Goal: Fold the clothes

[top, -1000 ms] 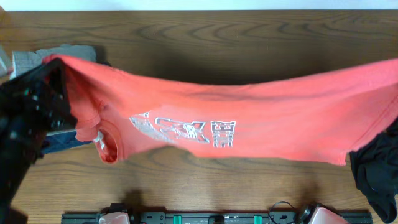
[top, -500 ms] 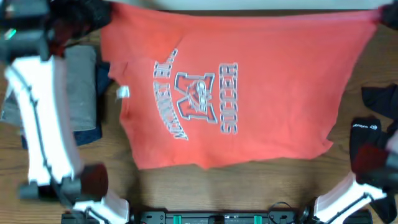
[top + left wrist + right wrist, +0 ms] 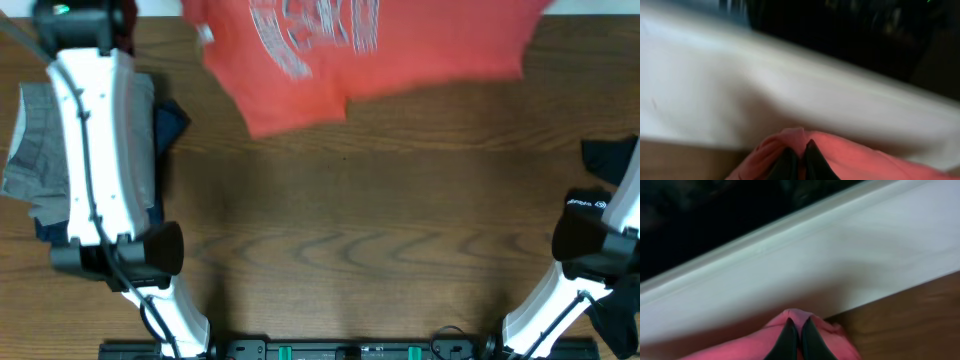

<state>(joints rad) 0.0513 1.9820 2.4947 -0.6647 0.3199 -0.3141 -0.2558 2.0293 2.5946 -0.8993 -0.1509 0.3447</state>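
Coral-red T-shirt (image 3: 370, 60) hangs spread along the table's far edge. I have my left gripper (image 3: 797, 161) clamped on a pinch of its shoulder and right gripper on a pinch of its hem. Wide wooden table (image 3: 380, 220) shows between the grey-and-blue pile (image 3: 30, 140) and the black garment (image 3: 612, 160).

Tabletop (image 3: 380, 200): centre open. Obstacles: folded grey-blue pile (image 3: 30, 150) left; black garment (image 3: 610, 155) right; red T-shirt (image 3: 420, 60) far edge.

The left tool (image 3: 799, 161), jaws pressed together, pinches a fold of the coral-red soft cloth T-shirt (image 3: 855, 157); a blurred white band (image 3: 740, 95) lies beyond the shirt.
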